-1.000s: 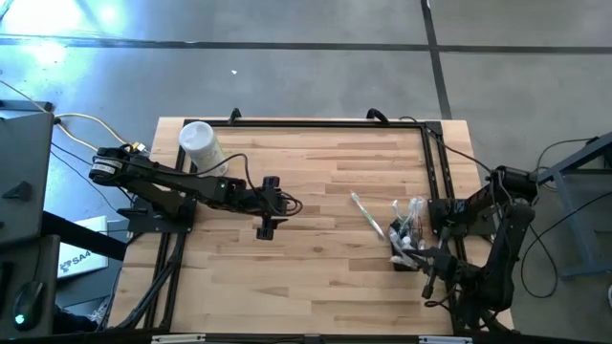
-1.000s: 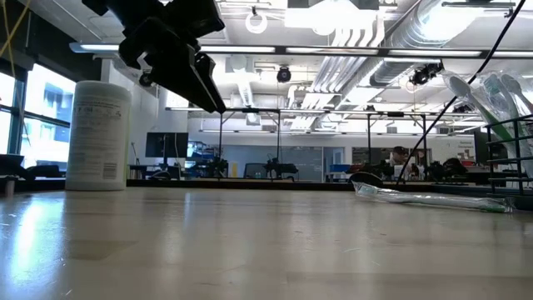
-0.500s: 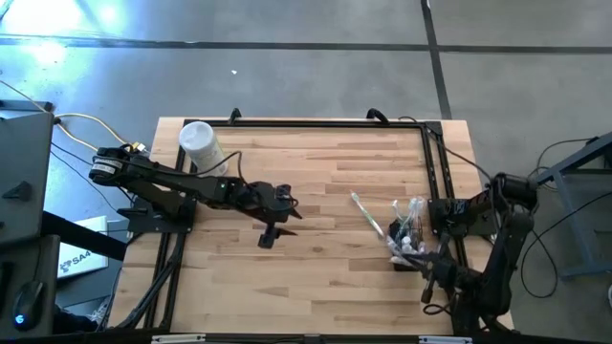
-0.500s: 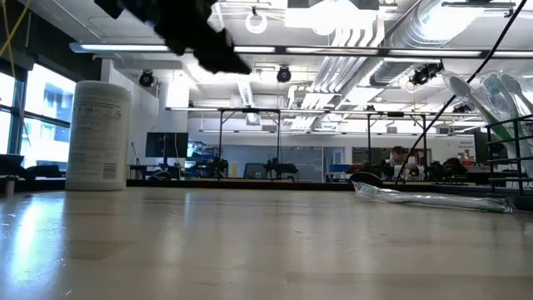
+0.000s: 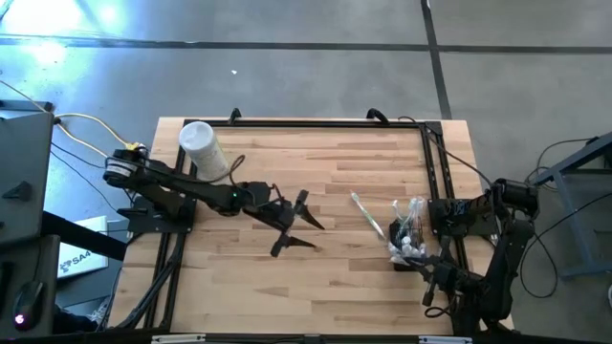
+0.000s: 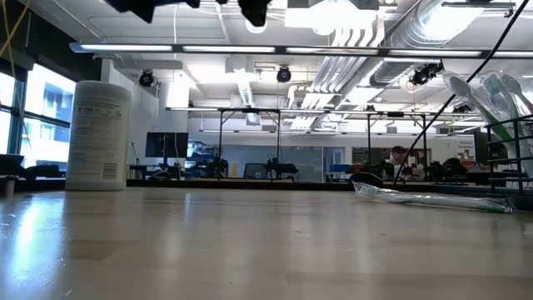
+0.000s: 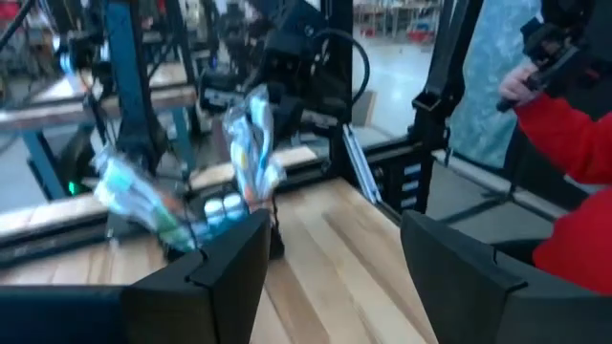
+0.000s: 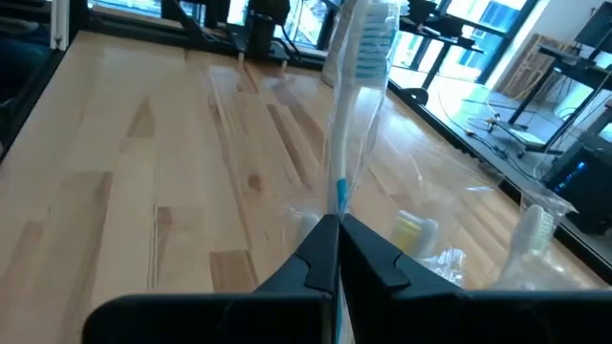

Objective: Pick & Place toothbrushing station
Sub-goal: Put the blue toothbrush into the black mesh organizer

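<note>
Toothbrush (image 5: 365, 214) in clear wrap lies loose on the table (image 5: 335, 287), just short of the black mesh holder (image 5: 406, 244), well ahead of the left gripper (image 5: 298, 222), whose fingers are apart and empty. To take it cleanly, the gripper should come down straddling the handle crosswise. The right gripper (image 8: 337, 250), beside the holder, is clamped on another wrapped toothbrush (image 8: 356, 76).

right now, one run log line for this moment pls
left gripper: open, empty, raised mid-table | right gripper: shut on toothbrush | holder: right side | loose toothbrush: flat beside it
</note>
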Robot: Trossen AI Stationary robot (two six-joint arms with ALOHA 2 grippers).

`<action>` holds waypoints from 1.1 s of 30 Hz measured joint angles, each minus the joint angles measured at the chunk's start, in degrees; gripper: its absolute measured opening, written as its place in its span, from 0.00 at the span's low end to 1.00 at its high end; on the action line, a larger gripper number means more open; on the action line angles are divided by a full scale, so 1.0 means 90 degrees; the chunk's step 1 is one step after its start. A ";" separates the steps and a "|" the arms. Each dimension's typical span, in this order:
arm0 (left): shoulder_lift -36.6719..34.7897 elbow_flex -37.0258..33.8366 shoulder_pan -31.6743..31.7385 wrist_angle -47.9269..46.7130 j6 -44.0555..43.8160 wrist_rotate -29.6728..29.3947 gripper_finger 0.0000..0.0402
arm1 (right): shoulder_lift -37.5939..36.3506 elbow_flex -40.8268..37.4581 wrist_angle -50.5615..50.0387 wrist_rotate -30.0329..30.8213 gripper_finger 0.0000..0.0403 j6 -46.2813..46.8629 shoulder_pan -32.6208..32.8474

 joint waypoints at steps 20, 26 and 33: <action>0.1935 0.1248 0.0019 0.1511 0.0576 0.0015 0.58 | -0.0002 0.0000 0.0000 -0.0161 0.01 0.0371 -0.0087; 0.2686 0.2232 0.0019 0.1478 0.0469 -0.0020 0.58 | -0.0002 0.0000 0.0000 -0.0037 0.01 0.0364 -0.0090; 0.3503 0.3505 0.0017 0.1027 0.0273 -0.0031 0.58 | -0.0005 0.0000 0.0001 0.0095 0.01 0.0337 -0.0091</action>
